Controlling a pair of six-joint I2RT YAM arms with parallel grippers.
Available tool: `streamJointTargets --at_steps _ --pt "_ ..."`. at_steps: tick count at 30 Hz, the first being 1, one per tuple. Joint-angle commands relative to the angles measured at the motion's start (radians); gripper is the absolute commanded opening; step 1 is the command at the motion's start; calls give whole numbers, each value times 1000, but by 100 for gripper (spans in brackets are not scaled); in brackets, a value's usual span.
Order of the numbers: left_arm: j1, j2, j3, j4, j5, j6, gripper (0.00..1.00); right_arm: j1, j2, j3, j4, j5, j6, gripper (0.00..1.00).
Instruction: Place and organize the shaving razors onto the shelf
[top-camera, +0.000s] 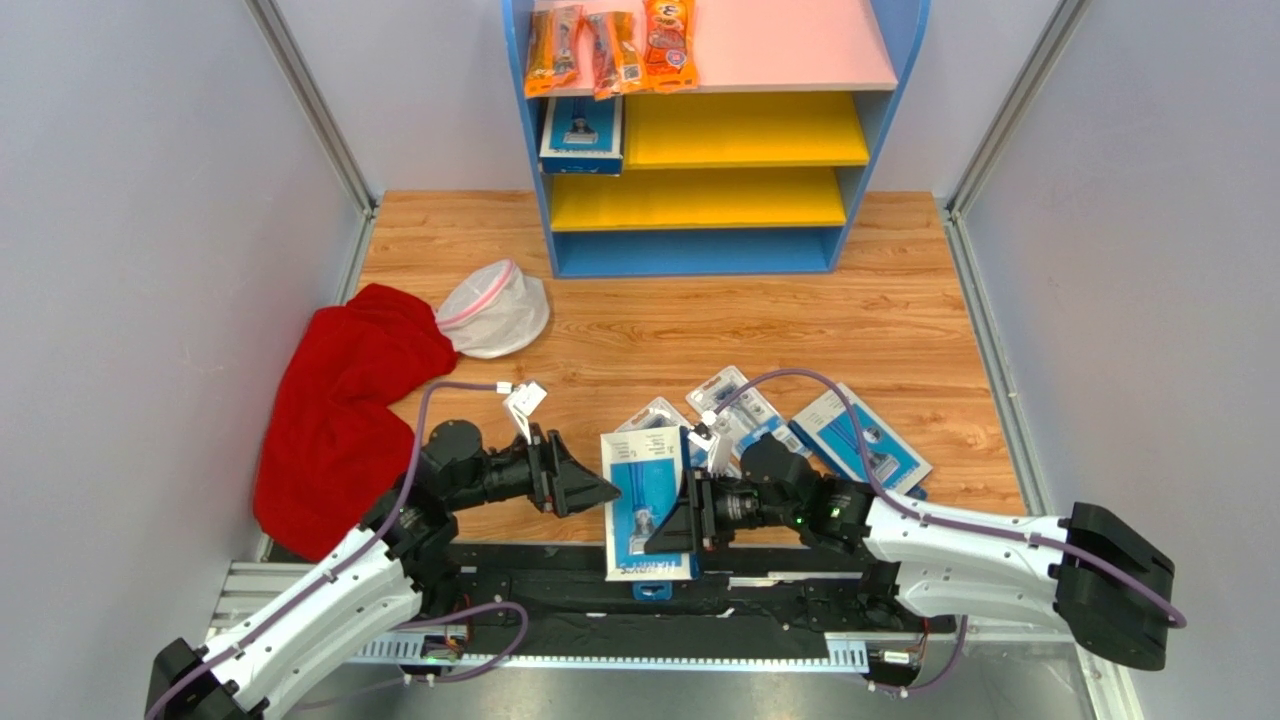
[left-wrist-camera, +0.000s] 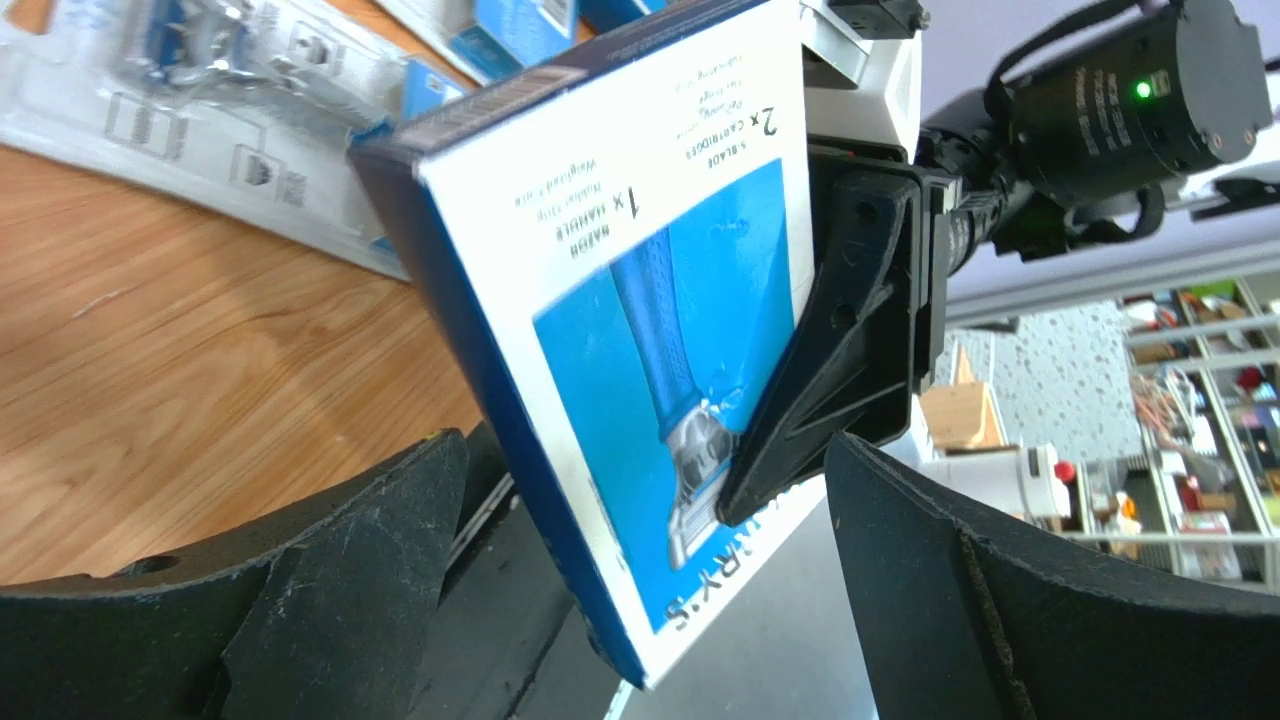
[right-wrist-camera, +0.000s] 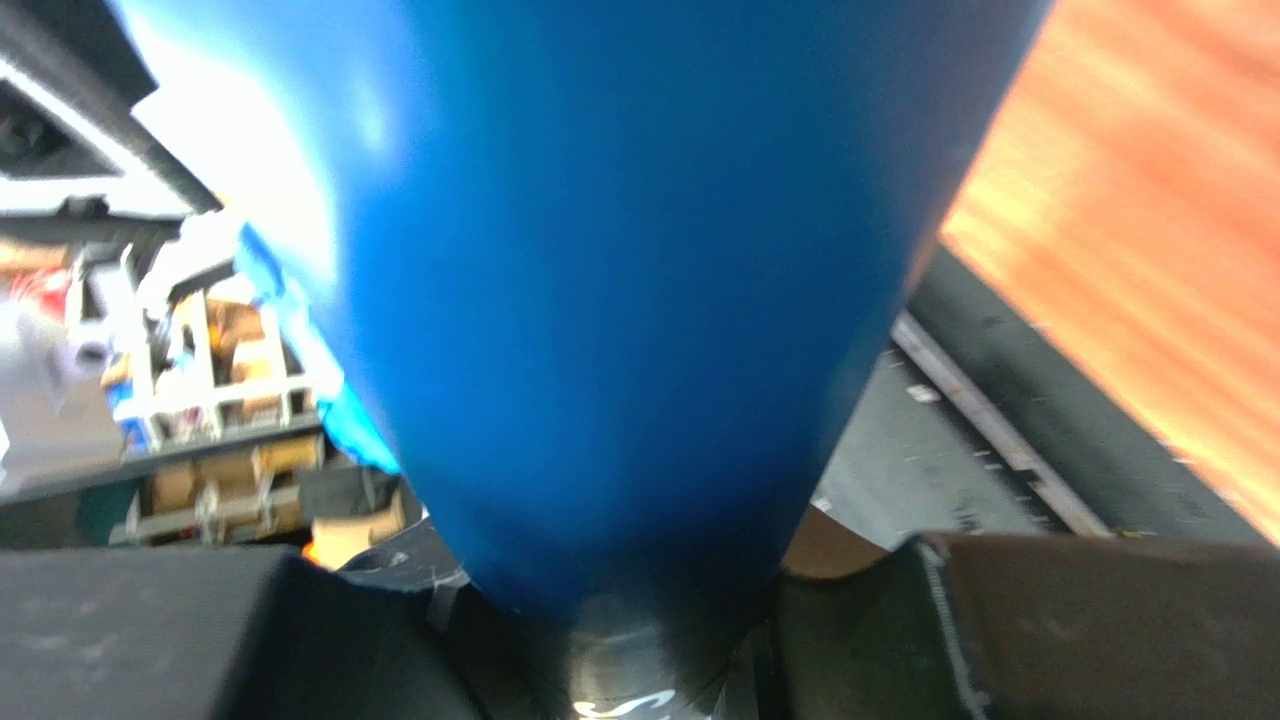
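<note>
Razor pack (top-camera: 649, 503): likely light, printed cardboard box, may flex if squeezed mid-face. Best pinched across flat faces near one end. Held up at 6 o'clock of counter (top-camera: 902, 300). Right fingers (left-wrist-camera: 842, 345) pinch it from its 3 o'clock side. Left fingers (left-wrist-camera: 346, 600) spread wide at its 9 o'clock edge, contact unclear. Other packs (top-camera: 857, 435) at its 2 o'clock. Shelf (top-camera: 887, 90) at 12.

**CAMERA PLACEMENT**

Your top external view looks down from high behind the near edge of the table (top-camera: 902, 315), wide, reaching the shelf (top-camera: 781, 45). Your left wrist camera faces the razor pack (left-wrist-camera: 661, 300) at close range; your right wrist camera sits almost against it. All three share that pack.
</note>
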Motion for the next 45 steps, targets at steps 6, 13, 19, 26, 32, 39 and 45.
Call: streamJointTargets --at_steps 6,13,19,26,32,39,45 --pt "-2 52 -45 201 98 -11 97 -2 -55 94 112 -246 -63 20" --pt "-2 45 -68 310 140 -41 84 11 -24 117 72 -337 -89 24" --pt "-2 44 -73 356 180 -47 28 11 -20 131 -7 -306 -121 28" --pt "-2 32 -50 304 161 -40 0 11 -79 134 -153 -97 -126 50" --pt "-2 35 -31 351 68 -96 0 9 -259 84 -288 161 -51 87" --pt "-3 97 5 513 -56 -208 0 11 -607 -36 -426 404 109 93" --pt "-2 217 33 683 -124 -304 0 11 -892 -101 -518 505 159 93"
